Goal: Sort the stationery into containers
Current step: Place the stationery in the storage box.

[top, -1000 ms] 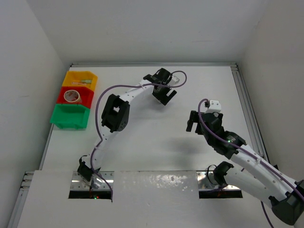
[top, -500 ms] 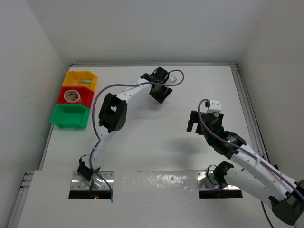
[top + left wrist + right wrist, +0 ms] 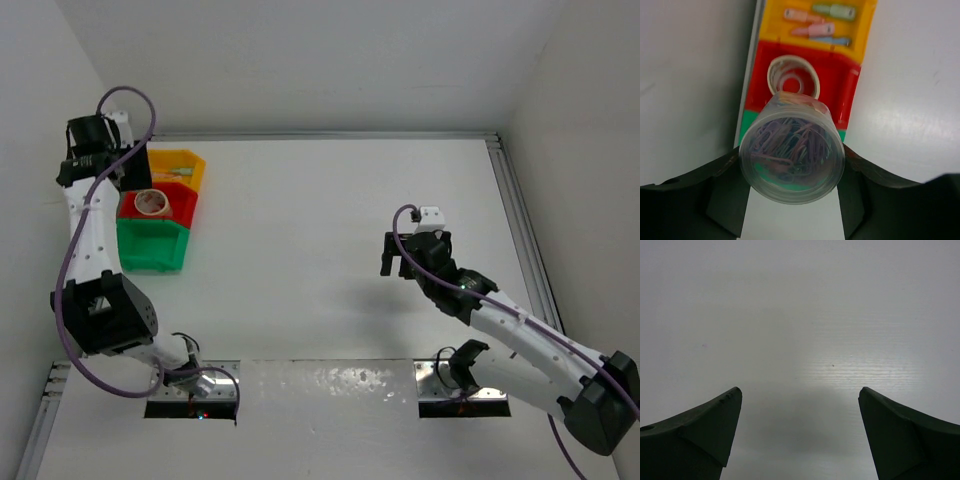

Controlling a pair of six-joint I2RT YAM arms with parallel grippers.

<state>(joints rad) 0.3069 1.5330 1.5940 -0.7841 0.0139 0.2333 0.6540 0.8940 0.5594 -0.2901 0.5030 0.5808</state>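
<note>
My left gripper [image 3: 791,154] is shut on a clear round tub of coloured paper clips [image 3: 791,167] and holds it above the red bin [image 3: 842,70] and the green bin [image 3: 744,127]. In the top view the left gripper [image 3: 135,172] hangs over the left edge of the bins. The red bin [image 3: 186,203] holds a tan-white tape roll [image 3: 793,82], which also shows in the top view [image 3: 152,203]. The yellow-orange bin [image 3: 868,22] holds pastel sticks [image 3: 820,30]. My right gripper [image 3: 800,392] is open and empty over bare table, right of centre [image 3: 393,258].
The three bins stand in a column at the table's far left: yellow-orange [image 3: 190,160] at the back, then red, then green [image 3: 150,248]. A white wall runs just left of them. A metal rail [image 3: 525,250] edges the table on the right.
My left arm has swung from the far middle of the table across to the bins at the far left. My right gripper has shifted a little to the left.
</note>
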